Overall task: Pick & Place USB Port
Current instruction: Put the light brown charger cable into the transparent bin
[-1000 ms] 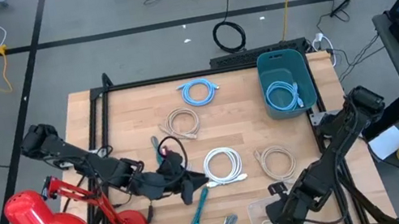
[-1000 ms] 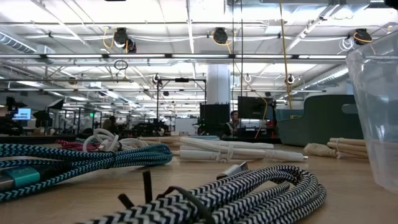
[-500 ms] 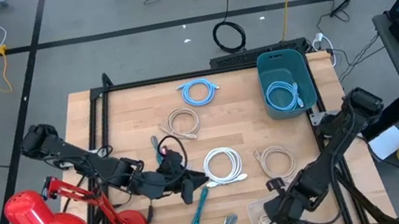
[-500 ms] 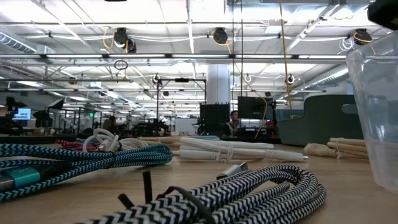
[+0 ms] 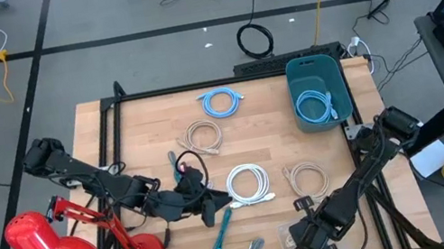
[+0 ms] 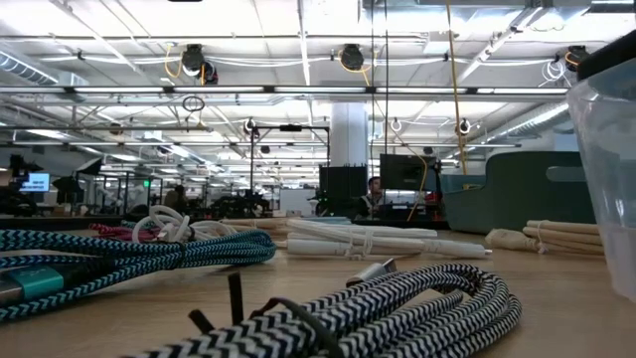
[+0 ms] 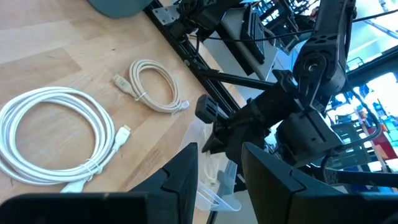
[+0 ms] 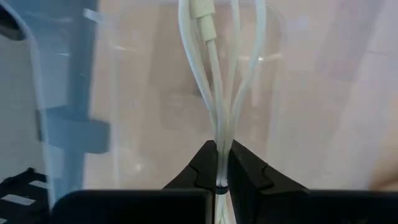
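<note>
**Thin cable in a tight pinch over the clear bin: risk of slipping or snagging**

In the high view, the right gripper (image 5: 305,240) is hanging at the near edge of the table (image 5: 270,134), over a clear plastic container (image 5: 290,239). The left gripper (image 5: 218,204) is hanging raised near the middle of the table, beside a white cable coil (image 5: 248,184) and a teal cable (image 5: 220,232).

In the low view, the clear container (image 6: 608,169) is showing at the right edge, and a black-and-white braided cable (image 6: 397,313) is lying in front. Part of the right gripper is showing at the upper right edge.

In the left wrist view, the left fingers (image 7: 185,177) are standing partly apart and are holding nothing. The right arm (image 7: 292,118) is working farther off.

In the right wrist view, the right fingers (image 8: 202,168) are pressing fully together on a thin cream USB cable (image 8: 214,81), which is hanging inside the container (image 8: 62,93).

I am judging that the strands may slip out, because the pinch is catching all of them together. The loose loops could also be catching the container wall when released, so that the cable is landing half outside.
</note>
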`<state>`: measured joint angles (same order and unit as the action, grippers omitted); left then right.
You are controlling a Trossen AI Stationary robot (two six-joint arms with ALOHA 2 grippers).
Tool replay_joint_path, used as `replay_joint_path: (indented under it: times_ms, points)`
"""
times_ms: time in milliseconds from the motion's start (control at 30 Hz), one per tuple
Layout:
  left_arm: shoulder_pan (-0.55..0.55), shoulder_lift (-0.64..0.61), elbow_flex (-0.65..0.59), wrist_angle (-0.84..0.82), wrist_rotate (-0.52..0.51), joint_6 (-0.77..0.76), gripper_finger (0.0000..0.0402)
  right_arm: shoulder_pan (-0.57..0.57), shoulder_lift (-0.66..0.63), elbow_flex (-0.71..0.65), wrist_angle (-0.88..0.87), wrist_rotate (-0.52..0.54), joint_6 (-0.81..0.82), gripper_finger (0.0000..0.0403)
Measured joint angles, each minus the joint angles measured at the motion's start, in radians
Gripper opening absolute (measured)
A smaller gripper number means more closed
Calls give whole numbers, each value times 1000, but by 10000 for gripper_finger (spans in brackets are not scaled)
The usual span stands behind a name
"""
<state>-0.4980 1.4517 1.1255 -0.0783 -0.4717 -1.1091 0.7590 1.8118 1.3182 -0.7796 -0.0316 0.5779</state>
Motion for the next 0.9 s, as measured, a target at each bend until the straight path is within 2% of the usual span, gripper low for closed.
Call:
replay_joint_path:
  times_ms: [700,900]
  points:
    - [-1,0,0,0,2,0,127,-45,3,0,-26,7,-22,17]
    - [-1,0,0,-1,3,3,127,-50,2,-68,28,-4,-7,15]
